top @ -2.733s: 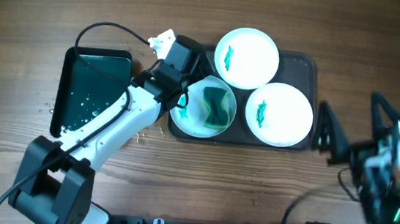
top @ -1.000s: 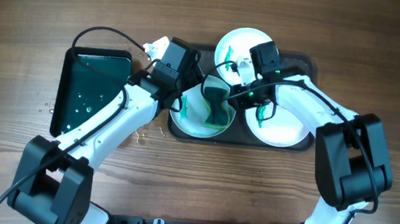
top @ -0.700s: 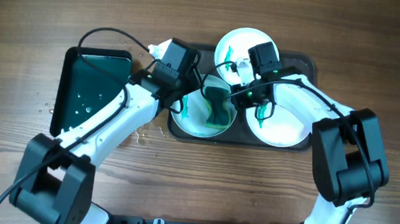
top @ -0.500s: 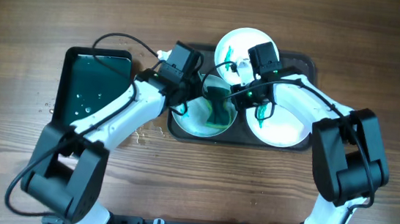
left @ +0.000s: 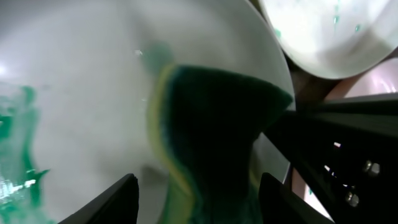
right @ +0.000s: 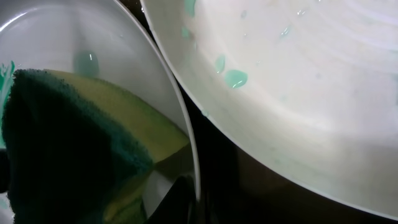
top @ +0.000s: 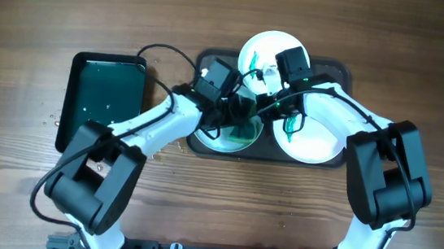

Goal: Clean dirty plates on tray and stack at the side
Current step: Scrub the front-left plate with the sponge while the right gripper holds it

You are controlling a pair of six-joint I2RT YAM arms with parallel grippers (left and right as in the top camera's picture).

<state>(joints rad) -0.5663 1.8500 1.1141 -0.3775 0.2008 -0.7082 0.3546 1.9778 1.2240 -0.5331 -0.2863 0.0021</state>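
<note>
On the dark tray point(top: 337, 74) lie a white plate point(top: 272, 43) at the back, a white plate point(top: 318, 142) at the right and a pale blue plate point(top: 228, 144) at the left, each with teal smears. A green-and-yellow sponge point(top: 243, 125) stands on edge in the blue plate. My left gripper point(top: 234, 109) is over that plate. In the left wrist view the sponge point(left: 211, 143) fills the space between its fingers point(left: 121, 199), still part open and closing on it. My right gripper point(top: 266, 104) pinches the blue plate's right rim point(right: 186, 149); the gripper point(right: 196, 205) is shut.
A smaller black tray point(top: 102, 101) with green water sits left of the dark tray, with water drops on the wood beside it. The two grippers meet closely above the blue plate. Bare wooden table lies behind and in front.
My left gripper has slid right across the blue plate onto the sponge and narrowed its jaws. The right gripper has closed on the plate's rim and stayed there.
</note>
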